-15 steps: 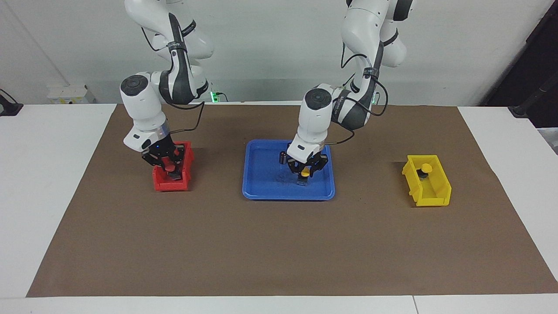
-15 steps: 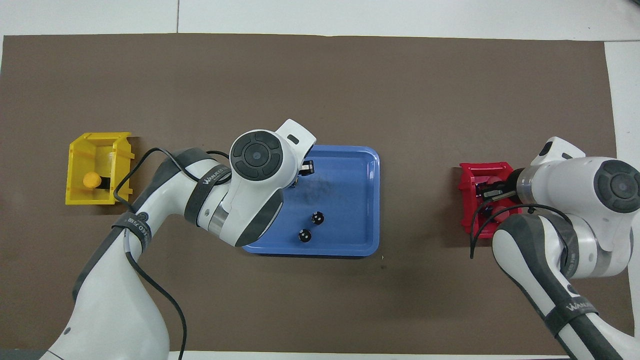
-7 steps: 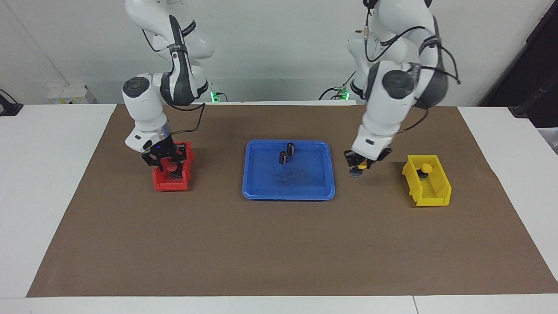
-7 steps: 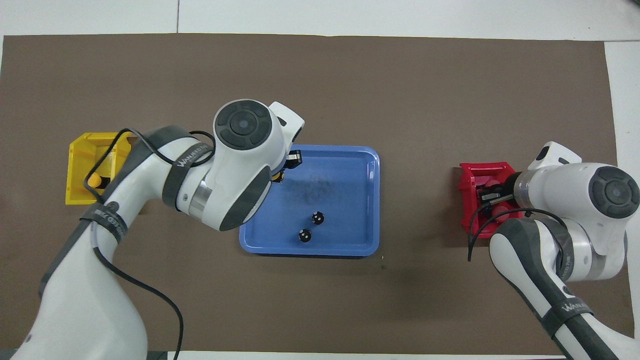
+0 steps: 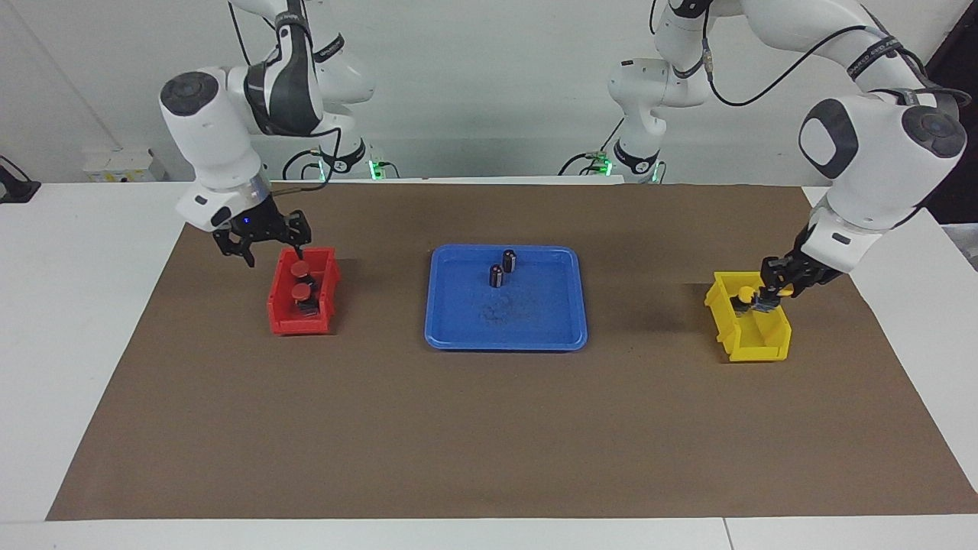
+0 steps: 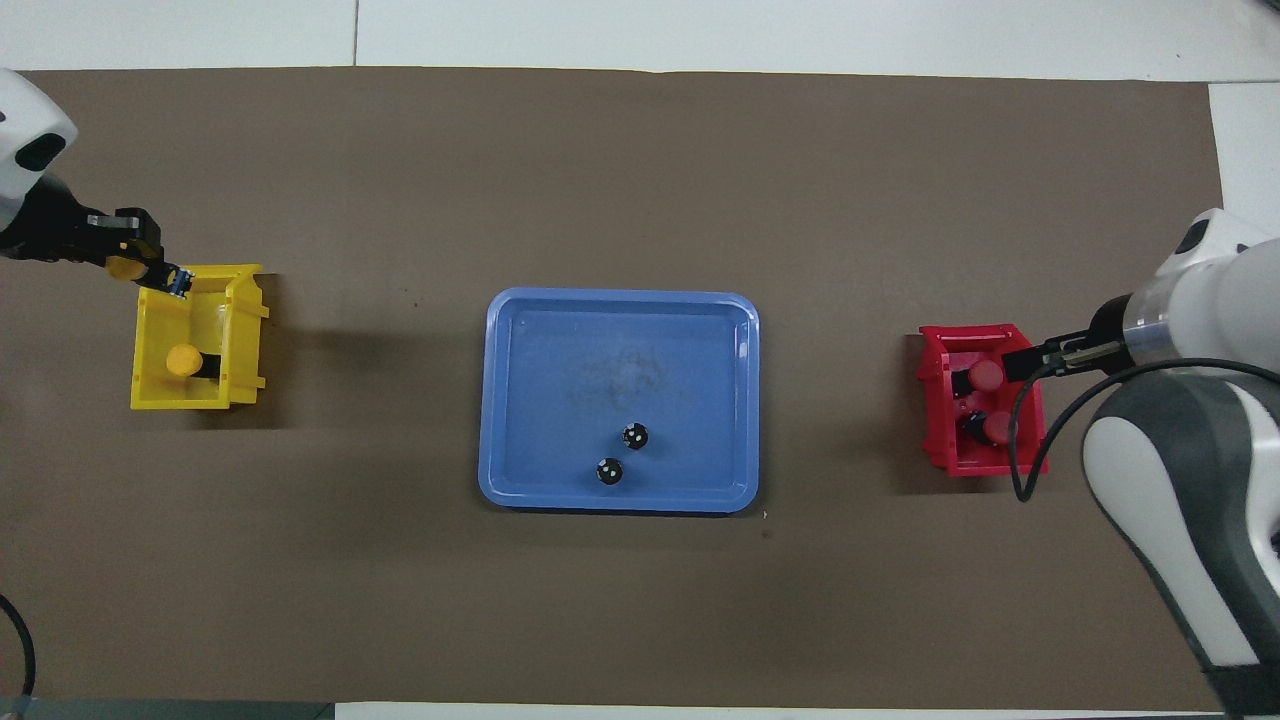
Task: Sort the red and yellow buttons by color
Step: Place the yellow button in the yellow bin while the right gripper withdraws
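A yellow button (image 5: 767,296) is seen grasped in the fingers of the left gripper (image 5: 766,294), which hangs over the yellow bin (image 5: 756,338) at its end farther from the robots. In the overhead view the yellow cap (image 6: 123,267) lies just outside the bin's rim while the button's dark body (image 6: 178,282) reaches in over it, but the long axis is upright, cap up and body down. The coming move is judged to turn on this: the button must be carried a little farther over the bin's floor before it is released, or the rim may be struck. A second yellow button (image 5: 746,295) stands upright in the same bin, cap up.

Two red buttons (image 5: 302,279) are seen resting in the red bin (image 5: 286,322), caps up. The right gripper (image 5: 262,246) is raised over that bin's edge with fingers spread and nothing held.

In the blue tray only two black cylinders (image 5: 502,268) are left standing, close together. The sorting is judged nearly finished, one release being still owed.
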{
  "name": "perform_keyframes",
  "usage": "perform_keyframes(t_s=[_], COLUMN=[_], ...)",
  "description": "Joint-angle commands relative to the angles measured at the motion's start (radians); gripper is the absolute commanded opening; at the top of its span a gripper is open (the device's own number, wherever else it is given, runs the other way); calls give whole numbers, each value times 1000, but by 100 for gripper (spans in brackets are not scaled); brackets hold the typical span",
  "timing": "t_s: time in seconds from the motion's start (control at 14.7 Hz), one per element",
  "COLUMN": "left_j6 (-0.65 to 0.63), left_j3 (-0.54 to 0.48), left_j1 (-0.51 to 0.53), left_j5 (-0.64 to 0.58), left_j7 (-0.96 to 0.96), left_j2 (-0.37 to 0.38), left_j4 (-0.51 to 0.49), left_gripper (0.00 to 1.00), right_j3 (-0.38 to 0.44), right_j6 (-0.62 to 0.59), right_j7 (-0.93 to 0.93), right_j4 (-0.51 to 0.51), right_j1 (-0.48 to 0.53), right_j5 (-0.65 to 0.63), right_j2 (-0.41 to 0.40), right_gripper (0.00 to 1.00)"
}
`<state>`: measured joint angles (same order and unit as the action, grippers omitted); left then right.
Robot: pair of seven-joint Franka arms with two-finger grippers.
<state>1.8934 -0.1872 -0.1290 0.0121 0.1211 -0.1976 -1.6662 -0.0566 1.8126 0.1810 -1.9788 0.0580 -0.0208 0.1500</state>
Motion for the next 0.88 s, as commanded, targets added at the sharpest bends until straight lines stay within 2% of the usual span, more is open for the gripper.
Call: perform_keyframes(t_s=[0.0,0.14,0.27,0.82], left_j6=[111,160,205,335], left_j3=[14,14,14,14], left_j1=[25,25,23,23], left_j5=[-9,-9,-9,-9], left_j7=[74,75,77,77], left_j2=[1,-5,-17,-49], left_j4=[-88,-118,-150,-245], left_gripper=[1,1,1,1], right_j3=[0,0,1,-5], right_j6=[-232,-309,-321,-282], right_j7=[-11,-12,-15,-44], right_j4=[219,299,327,321], right_j1=[42,74,85,86], right_j5=[15,13,9,-7], right_j2=[-18,-27,-44,-50], right_gripper=[100,100,100,100])
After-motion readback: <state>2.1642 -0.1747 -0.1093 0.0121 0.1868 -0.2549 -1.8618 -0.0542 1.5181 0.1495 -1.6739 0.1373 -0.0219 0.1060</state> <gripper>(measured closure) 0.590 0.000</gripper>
